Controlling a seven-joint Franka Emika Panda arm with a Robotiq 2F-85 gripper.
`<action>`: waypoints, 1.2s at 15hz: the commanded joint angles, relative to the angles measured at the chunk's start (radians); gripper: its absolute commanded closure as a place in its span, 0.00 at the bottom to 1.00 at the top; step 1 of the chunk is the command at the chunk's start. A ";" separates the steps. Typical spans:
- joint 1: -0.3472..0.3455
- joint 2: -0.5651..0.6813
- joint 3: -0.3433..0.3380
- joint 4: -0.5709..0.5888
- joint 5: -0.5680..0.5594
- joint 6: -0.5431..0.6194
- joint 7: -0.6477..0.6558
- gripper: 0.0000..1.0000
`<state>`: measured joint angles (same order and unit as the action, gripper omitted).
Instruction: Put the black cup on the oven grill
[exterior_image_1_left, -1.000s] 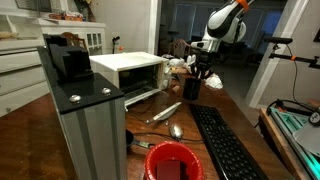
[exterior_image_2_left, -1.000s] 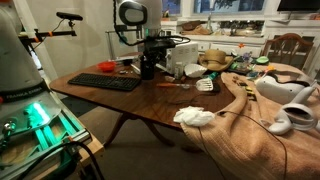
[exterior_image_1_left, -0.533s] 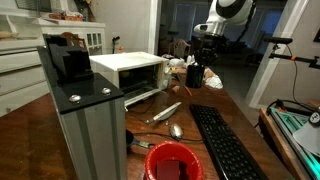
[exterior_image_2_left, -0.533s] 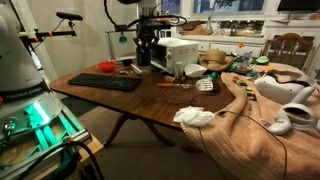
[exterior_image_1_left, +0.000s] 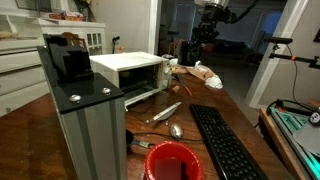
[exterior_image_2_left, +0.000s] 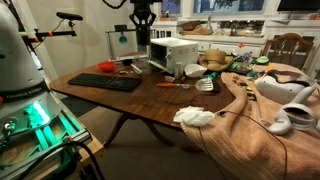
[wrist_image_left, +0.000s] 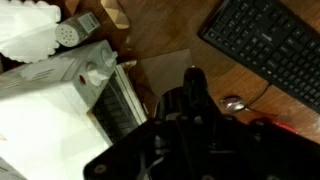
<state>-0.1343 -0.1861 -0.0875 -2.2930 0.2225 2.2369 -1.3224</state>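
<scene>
Fingers (exterior_image_2_left: 140, 24) clamping black cup (exterior_image_2_left: 142, 33), holding it high above desk (exterior_image_2_left: 150, 100); placing on oven grill (exterior_image_2_left: 175, 50) remaining.

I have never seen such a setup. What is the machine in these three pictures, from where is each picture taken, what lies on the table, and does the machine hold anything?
The machine is a robot arm; its gripper is the grasping hand at its end. Two pictures come from cameras standing in the room. The third looks down from the arm's wrist. On the wooden table are a white toaster oven, a black keyboard, a red tub, a grey metal cabinet and a spoon. The gripper seems to hold the black cup high above the table.
</scene>
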 joint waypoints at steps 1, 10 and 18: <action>0.036 0.015 -0.004 0.090 -0.020 -0.017 0.189 0.95; 0.047 0.197 -0.004 0.319 -0.063 0.021 0.534 0.95; 0.039 0.385 0.009 0.508 -0.163 0.077 0.743 0.95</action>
<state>-0.0912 0.1276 -0.0846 -1.8774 0.1038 2.3143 -0.6586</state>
